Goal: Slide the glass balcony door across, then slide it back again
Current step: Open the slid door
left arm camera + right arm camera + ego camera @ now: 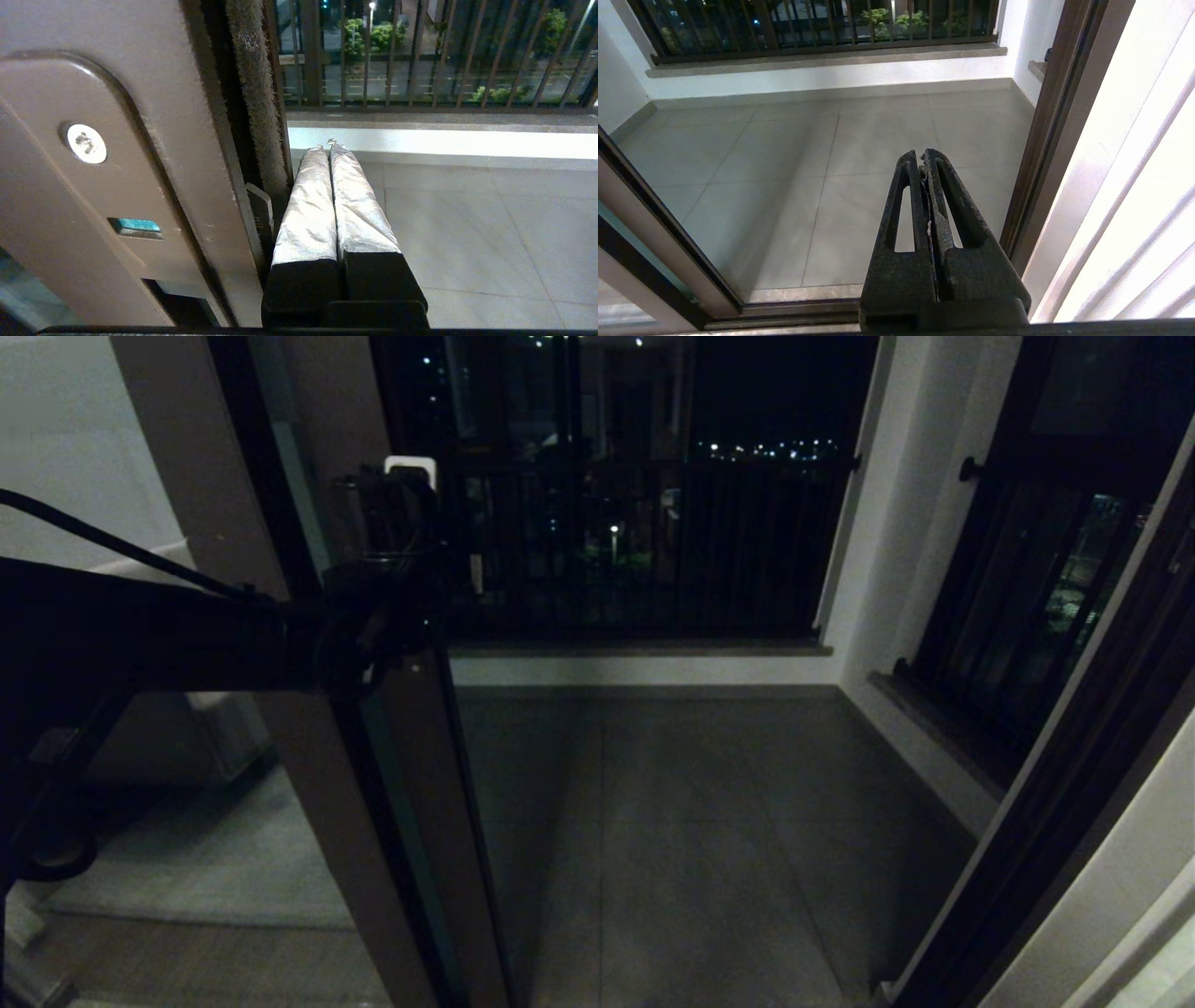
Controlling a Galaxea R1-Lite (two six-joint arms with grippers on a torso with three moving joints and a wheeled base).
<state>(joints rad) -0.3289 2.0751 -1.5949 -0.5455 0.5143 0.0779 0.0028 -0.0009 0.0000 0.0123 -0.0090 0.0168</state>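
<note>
The glass balcony door [415, 821] stands at the left of the doorway, its brown stile edge facing the gap. My left arm reaches in from the left, and the left gripper [409, 478] is shut with nothing held. In the left wrist view its silver-wrapped fingers [327, 148] lie pressed together right beside the door's brush seal [254, 93] and free edge. The stile's handle plate [117, 186], with a screw and a small teal tab, is just beside them. The right gripper [923, 154] is shut and empty, low over the threshold near the right jamb; the head view does not show it.
Beyond the opening lies the tiled balcony floor [700, 840], ending at a low wall with a dark railing [644, 551]. A dark-framed window [1027, 607] with a round knob [969, 469] is on the right wall. The brown jamb [1074, 784] bounds the right side; the floor track [794, 310] runs below.
</note>
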